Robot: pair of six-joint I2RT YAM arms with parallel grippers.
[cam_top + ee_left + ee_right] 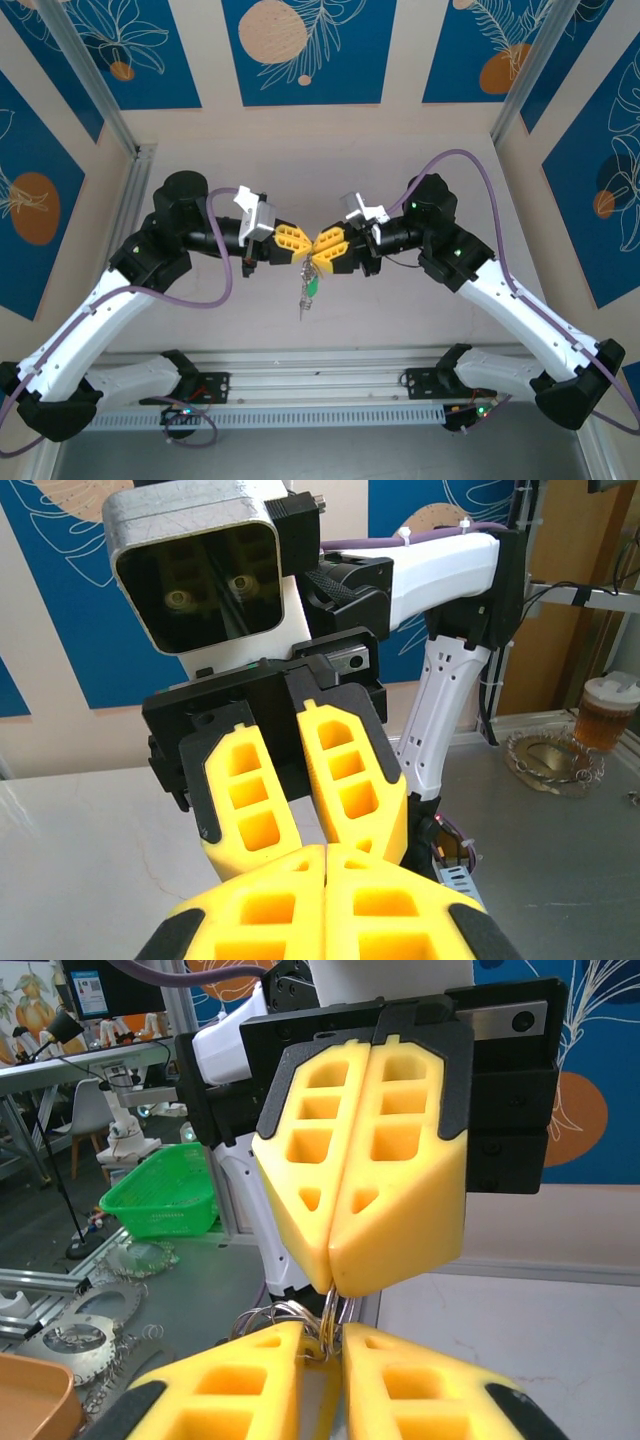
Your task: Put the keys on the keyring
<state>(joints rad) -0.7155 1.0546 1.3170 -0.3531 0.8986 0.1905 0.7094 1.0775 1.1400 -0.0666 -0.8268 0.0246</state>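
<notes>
Both grippers meet tip to tip above the middle of the table. My left gripper (298,243) (327,855) (338,1282) is shut, and the silvery rings of the keyring (336,1312) run up into the seam between its yellow fingers. My right gripper (322,250) (322,1345) (318,832) has its jaws drawn in to a narrow slot around the same rings from the opposite side. A small tan-gold piece, perhaps the keys (313,1350), sits against the inner face of one right finger. The rest of the keyring (305,297) hangs below the fingertips with its green tag (313,288).
Aluminium rails (320,385) run along the table's near edge between the arm bases. Off the table stand a green basket (160,1200), metal discs (75,1335) and an orange bowl (30,1400). A cup (605,712) and a wire dish (550,763) sit on a side bench.
</notes>
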